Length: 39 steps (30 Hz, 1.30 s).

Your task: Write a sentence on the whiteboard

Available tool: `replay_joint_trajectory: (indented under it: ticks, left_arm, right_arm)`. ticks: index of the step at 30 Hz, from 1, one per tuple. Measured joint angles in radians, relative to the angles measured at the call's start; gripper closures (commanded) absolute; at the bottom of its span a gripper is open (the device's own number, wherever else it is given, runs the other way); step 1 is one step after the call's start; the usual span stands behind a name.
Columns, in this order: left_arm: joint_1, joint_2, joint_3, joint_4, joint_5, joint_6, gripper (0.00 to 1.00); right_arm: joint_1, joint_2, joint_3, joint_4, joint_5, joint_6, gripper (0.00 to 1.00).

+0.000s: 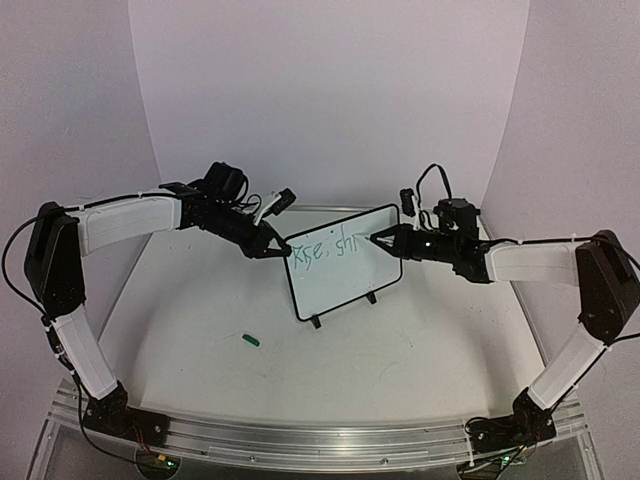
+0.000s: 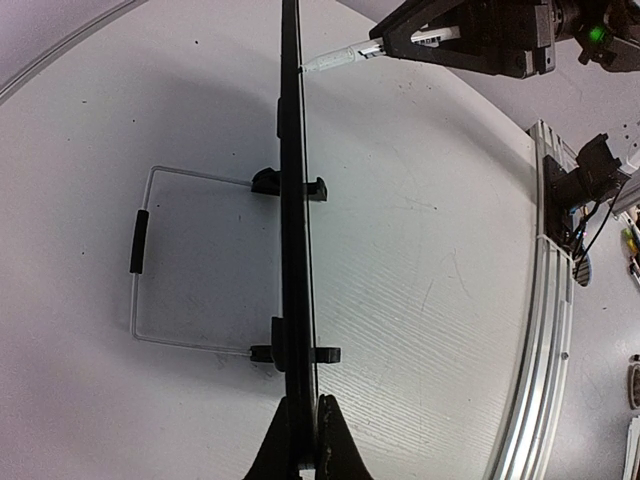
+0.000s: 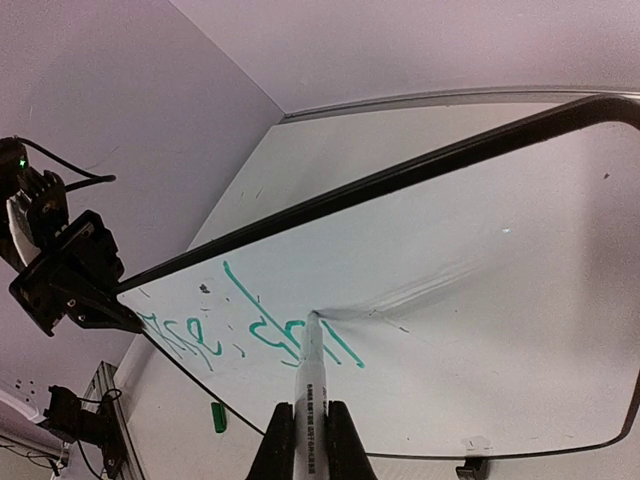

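Observation:
The whiteboard (image 1: pixel 345 270) stands tilted on its two feet at the table's middle. In the left wrist view it shows edge-on (image 2: pixel 293 200). My left gripper (image 1: pixel 272 247) is shut on the board's left edge (image 2: pixel 305 440). My right gripper (image 1: pixel 392 243) is shut on a white marker (image 3: pixel 310 395), whose tip touches the board face. The sentence (image 1: pixel 325 247), in green, reads "Rise, shi". In the right wrist view the sentence (image 3: pixel 250 335) lies just left of the tip. The marker also shows in the left wrist view (image 2: pixel 335 58).
A green marker cap (image 1: pixel 250 340) lies on the table in front of the board's left side; it also shows in the right wrist view (image 3: pixel 219 417). A wire stand (image 2: pixel 140 255) props the board from behind. An aluminium rail (image 1: pixel 300 435) runs along the near table edge.

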Motion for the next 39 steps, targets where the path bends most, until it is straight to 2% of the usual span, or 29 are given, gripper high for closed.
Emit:
replay_joint_trajectory:
  ticks: [11,39]
  left_arm:
    - [0.0,0.0,0.0,0.0,0.0,0.001,1.0]
    - [-0.002,0.0,0.001,0.0,-0.001,0.001,1.0]
  right_arm:
    - [0.0,-0.063,-0.043,0.01,0.036,0.0,1.0]
    - [0.0,-0.031,-0.048,0.015,0.071,0.0,1.0]
